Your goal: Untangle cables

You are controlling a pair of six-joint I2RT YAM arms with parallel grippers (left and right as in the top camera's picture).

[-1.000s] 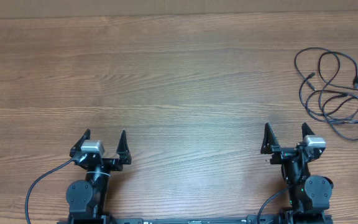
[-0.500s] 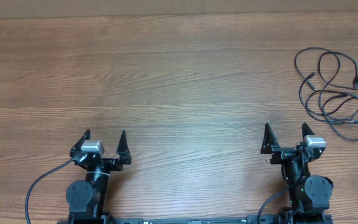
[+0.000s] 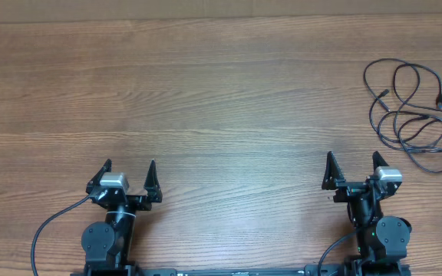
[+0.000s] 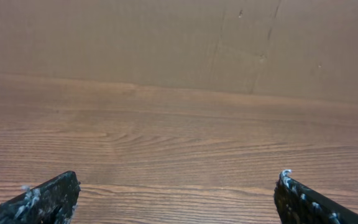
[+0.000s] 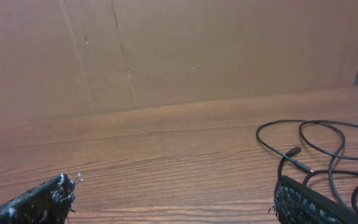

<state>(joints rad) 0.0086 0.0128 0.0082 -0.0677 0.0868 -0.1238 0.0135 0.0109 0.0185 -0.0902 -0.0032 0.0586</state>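
Observation:
The cables are thin black cords bunched in overlapping loops at the far right of the wooden table, with small plugs at their ends. They also show in the right wrist view, ahead and to the right of the right finger. My right gripper is open and empty, near the front edge, short of the cables. My left gripper is open and empty at the front left, far from the cables. The left wrist view shows only bare wood between the open fingers.
The wooden table spreads wide between the arms and the back edge. A brown cardboard wall stands along the far edge. Thick black arm cables trail by the arm bases at the front.

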